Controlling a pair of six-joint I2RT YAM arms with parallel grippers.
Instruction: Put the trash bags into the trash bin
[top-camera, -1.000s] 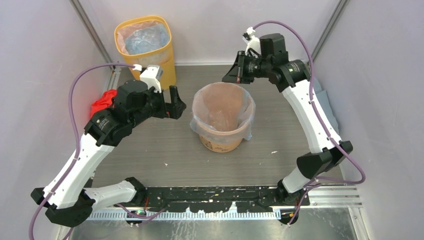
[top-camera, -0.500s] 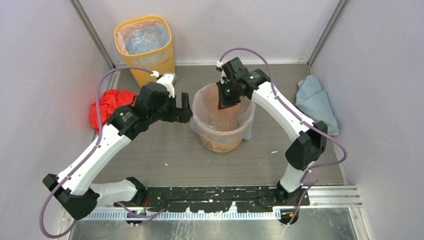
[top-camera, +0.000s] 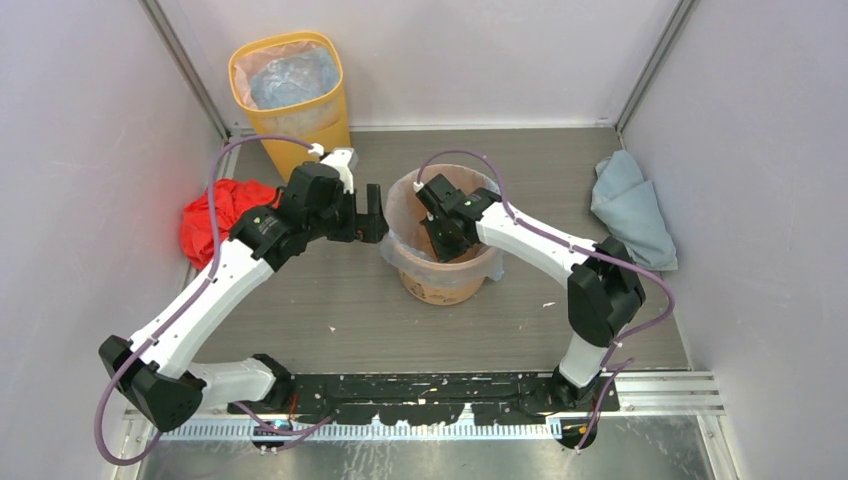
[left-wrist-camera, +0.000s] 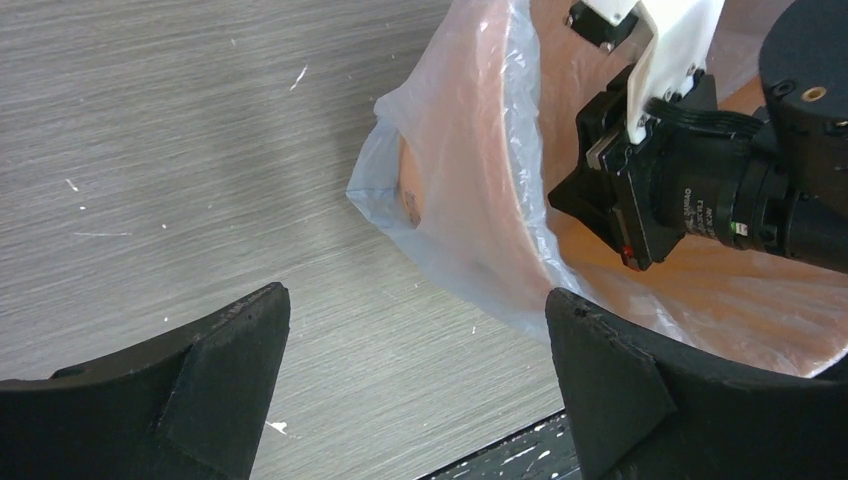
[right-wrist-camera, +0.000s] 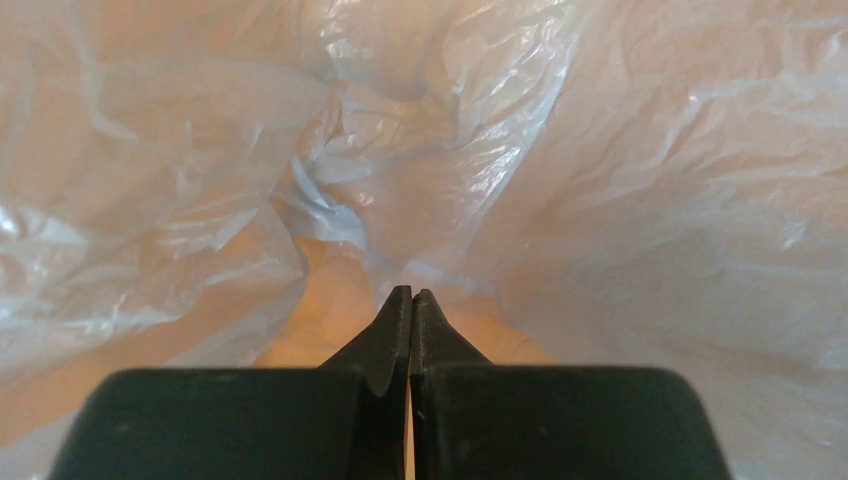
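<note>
The round orange trash bin (top-camera: 440, 287) stands mid-table, lined with a translucent trash bag (top-camera: 396, 250) whose edge folds over the rim. My right gripper (top-camera: 447, 243) is down inside the bin. In the right wrist view it (right-wrist-camera: 411, 292) is shut, with nothing visible between the fingers, and points at crumpled bag plastic (right-wrist-camera: 600, 150) near the bin's bottom. My left gripper (top-camera: 365, 215) is open and empty just left of the bin's rim. In the left wrist view it (left-wrist-camera: 415, 300) hovers over the table beside the bag's overhang (left-wrist-camera: 470, 200).
A taller yellow bin (top-camera: 335, 100) with its own bag stands at the back left. A red cloth (top-camera: 215, 215) lies by the left wall. A blue-grey cloth (top-camera: 630, 205) lies by the right wall. Walls close in on three sides.
My right arm has swung from behind the bin forward and down into it. My left gripper has moved down beside the bin's left rim.
</note>
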